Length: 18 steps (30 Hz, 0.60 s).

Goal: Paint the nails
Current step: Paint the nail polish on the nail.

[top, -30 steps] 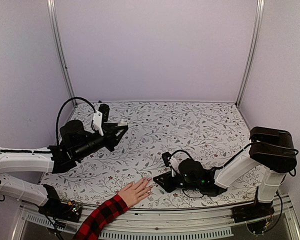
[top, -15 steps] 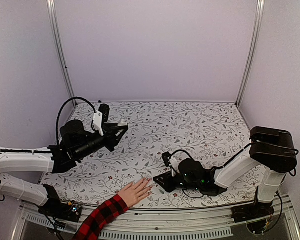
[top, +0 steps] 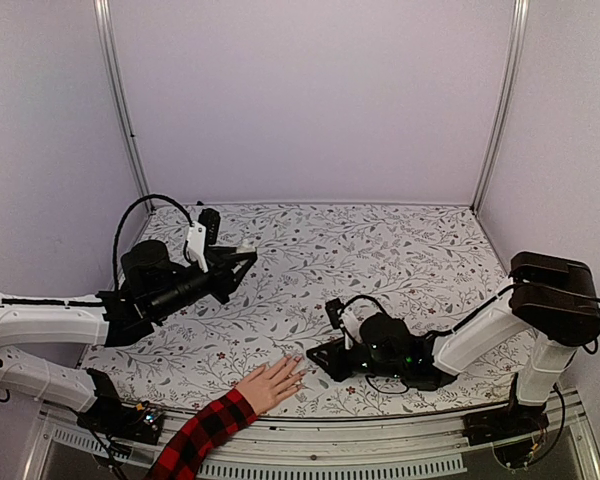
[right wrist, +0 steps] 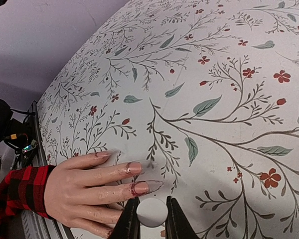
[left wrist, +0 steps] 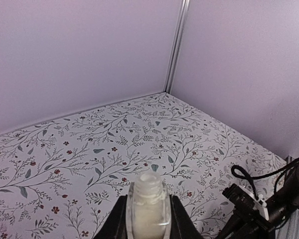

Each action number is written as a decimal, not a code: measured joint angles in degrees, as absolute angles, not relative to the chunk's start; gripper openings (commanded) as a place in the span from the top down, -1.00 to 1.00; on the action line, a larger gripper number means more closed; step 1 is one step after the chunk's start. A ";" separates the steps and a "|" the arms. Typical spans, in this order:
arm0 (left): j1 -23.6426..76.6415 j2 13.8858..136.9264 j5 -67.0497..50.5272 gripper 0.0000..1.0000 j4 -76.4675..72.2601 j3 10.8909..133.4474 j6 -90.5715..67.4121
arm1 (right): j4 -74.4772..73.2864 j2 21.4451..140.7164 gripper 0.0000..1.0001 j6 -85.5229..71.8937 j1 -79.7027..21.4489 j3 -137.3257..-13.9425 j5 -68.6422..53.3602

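A human hand with a red-and-black plaid sleeve lies flat near the table's front edge. In the right wrist view the hand shows pale glossy nails with reddish smears around them. My right gripper is shut on a white cap, just above the fingertips; any brush below it is hidden. My right gripper sits low, right of the hand. My left gripper is shut on an open clear bottle, held above the table at the left.
The floral tablecloth covers the table. Pale walls and metal posts enclose the back and sides. A black cable loops over the left arm. The right arm's cable shows in the left wrist view.
My right arm has shifted slightly to the right beside the hand. The left arm and the hand have not moved.
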<state>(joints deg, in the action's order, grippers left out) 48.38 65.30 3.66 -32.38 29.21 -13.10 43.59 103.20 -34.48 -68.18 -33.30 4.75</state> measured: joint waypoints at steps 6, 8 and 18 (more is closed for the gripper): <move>48.38 65.30 3.64 1.00 -32.36 29.21 -13.10 | 43.97 100.95 1.00 -34.15 -68.18 -32.29 4.75; 48.38 65.30 3.64 1.00 -32.36 29.21 -13.10 | 44.34 100.60 1.00 -33.74 -68.20 -32.16 4.32; 48.38 65.30 3.66 1.00 -32.36 29.19 -13.10 | 45.65 101.80 1.00 -32.64 -68.36 -32.25 1.78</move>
